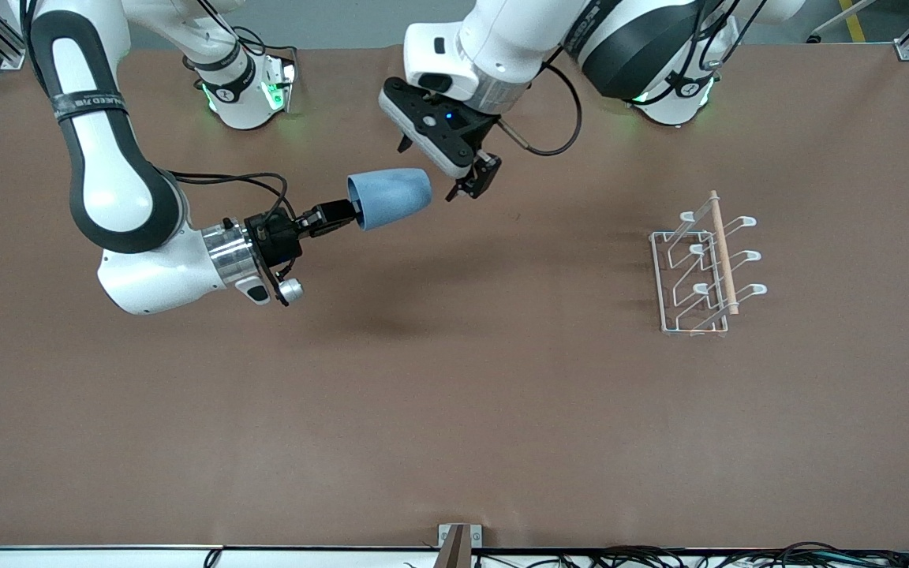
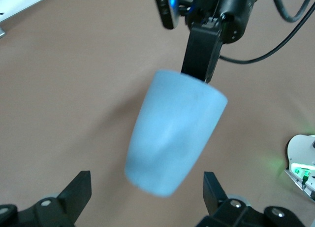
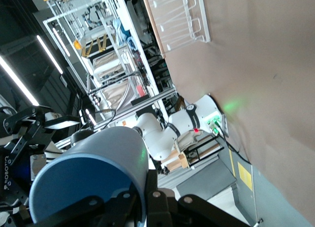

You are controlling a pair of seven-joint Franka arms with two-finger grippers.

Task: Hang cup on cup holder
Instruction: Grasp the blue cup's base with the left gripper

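The cup [image 1: 390, 199] is up in the air over the table [image 1: 454, 410], lying on its side and held by the right gripper [image 1: 342, 213]. That gripper's fingers are clamped on the cup's rim, one inside the mouth and one outside, so the open mouth faces back toward the right arm and the closed bottom points toward the cup holder [image 1: 703, 264]. In the right wrist view the cup [image 3: 93, 173] fills the lower corner, its rim pinched between the dark fingers [image 3: 147, 197]; nothing can be seen inside it.

The left gripper [image 1: 470, 175] hangs just beside the cup's closed bottom, over the table between the cup and the cup holder, though much closer to the cup. Its jaws are spread wide and grip nothing. In the left wrist view the cup [image 2: 172, 133] sits between the two black fingertips [image 2: 74, 192] without touching either, and the right gripper's finger [image 2: 202, 52] shows at the cup's rim.

The cup holder stands on the table toward the left arm's end, well apart from the cup. Its white wire base rests flat, its looped prongs angle outward in two rows, and the wooden rod [image 1: 723, 251] runs along the top. Every prong is bare: no cup hangs on it.
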